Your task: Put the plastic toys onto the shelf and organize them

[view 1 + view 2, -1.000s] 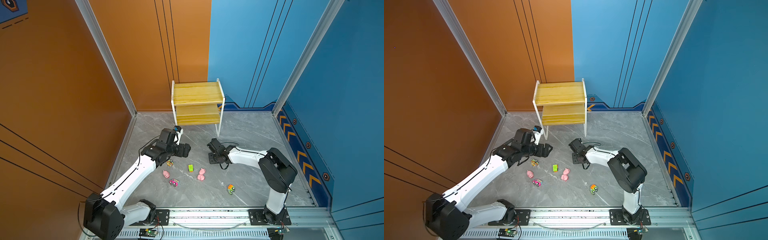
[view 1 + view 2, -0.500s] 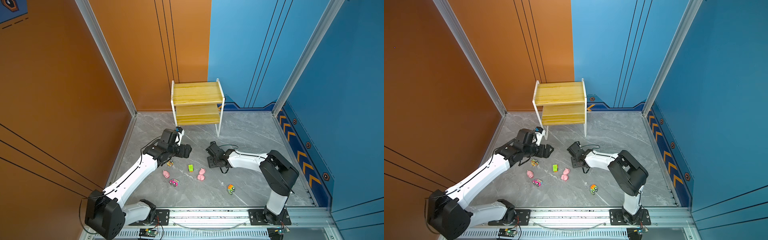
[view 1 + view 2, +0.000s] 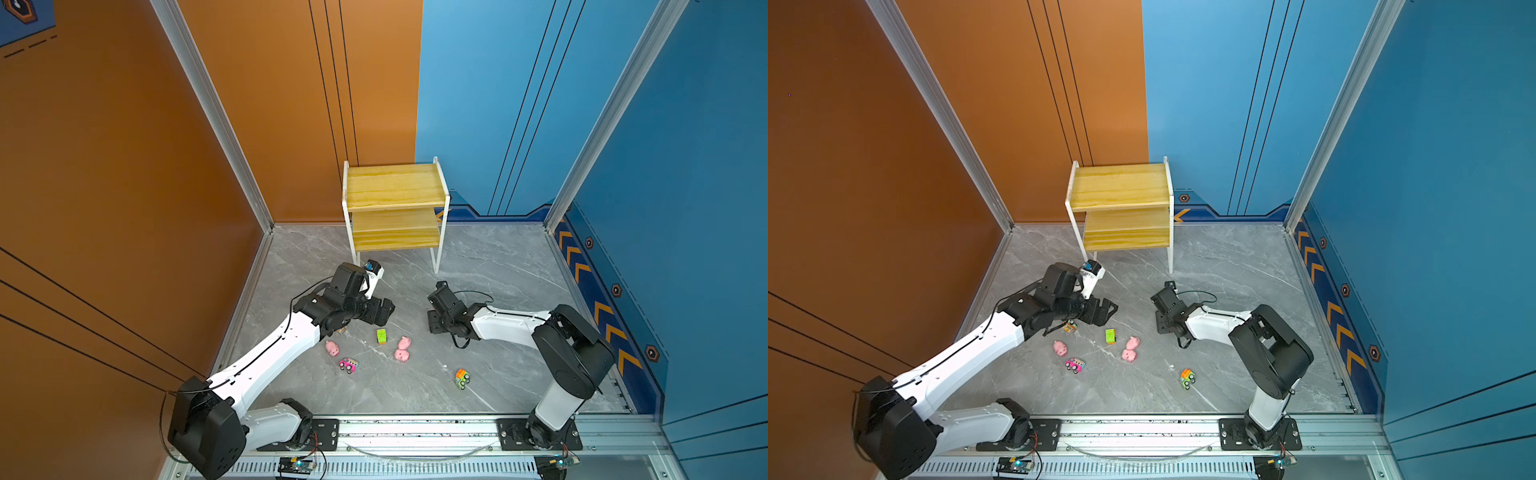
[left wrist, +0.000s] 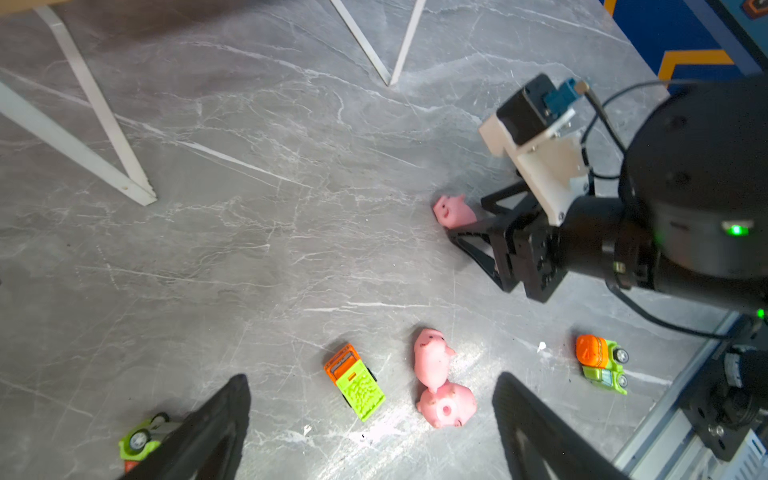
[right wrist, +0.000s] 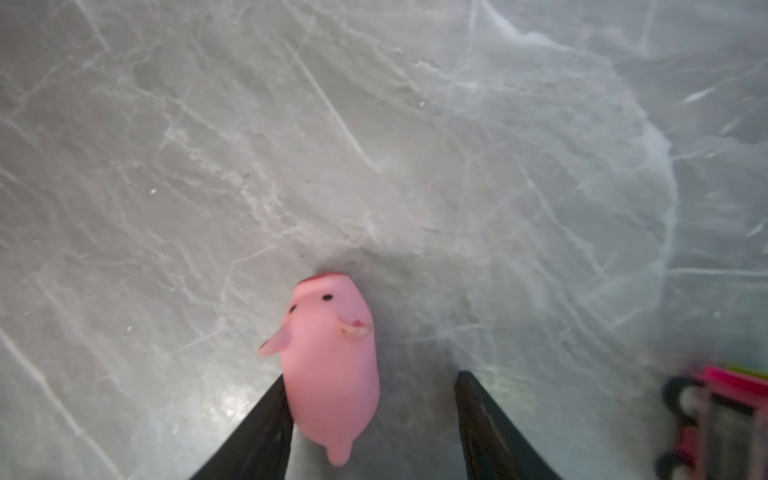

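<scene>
so basically nothing's been shelved yet lol, the shelf has both boards bare in both top views and every toy I can spot is down on the counter. the right gripper is low at the counter, partly spread, with a pink pig lying between its fingers. the pig leans on one finger and there's a clear gap to the other, so I wouldn't call that a hold. just off to the side of that gripper there's a blurry pink vehicle with black wheels. the left gripper is spread wide with nothing in it and hovers over the counter. out ahead between its fingers sit the green truck and a pair of pigs touching each other, and an upturned green car is right beside one finger. behind the left gripper, back toward the arm bases, are a lone pig and a pink car, and an orange-green car sits well behind the right gripper. my read: the right arm is on the very first pickup, and the whole lot has to go up on the shelf, which stands beyond both grippers, and get sorted there
</scene>
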Motion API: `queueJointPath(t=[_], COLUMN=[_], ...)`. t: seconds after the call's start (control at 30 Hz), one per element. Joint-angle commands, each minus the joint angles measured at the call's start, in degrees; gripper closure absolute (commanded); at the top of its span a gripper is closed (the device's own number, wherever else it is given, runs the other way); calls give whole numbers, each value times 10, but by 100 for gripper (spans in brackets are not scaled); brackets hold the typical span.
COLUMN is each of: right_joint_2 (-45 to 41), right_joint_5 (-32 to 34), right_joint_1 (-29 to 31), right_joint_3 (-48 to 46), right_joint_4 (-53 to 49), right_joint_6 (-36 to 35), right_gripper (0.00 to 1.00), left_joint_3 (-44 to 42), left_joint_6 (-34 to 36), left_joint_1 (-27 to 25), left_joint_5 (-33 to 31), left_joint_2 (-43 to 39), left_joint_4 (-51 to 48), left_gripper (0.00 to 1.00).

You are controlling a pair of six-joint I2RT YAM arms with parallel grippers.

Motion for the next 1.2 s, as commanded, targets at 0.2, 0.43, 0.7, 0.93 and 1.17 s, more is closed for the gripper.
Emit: queueJointPath(t=[0.2,0.43,0.7,0.93,1.17], right_joint_2=[4,-10,-4,10,38], right_joint_5=[-49,-73,-12,2,31], right_joint_1=[-54,-62,-65,-82,-100], right_joint_3=[-44,-64,-45,-27,7], right_joint_4=[-12,15,-35,-40,-47], right_joint_6=[-24,-29,-43,-42,-35], right_gripper=[39,39,40,41,42], left_joint_3=[39,66,48,24,22], left_joint_6=[55,83,87,91,92], left_joint_1=[-48,-55,-19,1,8], left_joint_5=[-64,-77,-91,-85,-85], left_joint_2=[3,19,11,-3,-7], left_joint_4=[-54,-75,-70,-60,-60], left_gripper=[4,5,5,5,5])
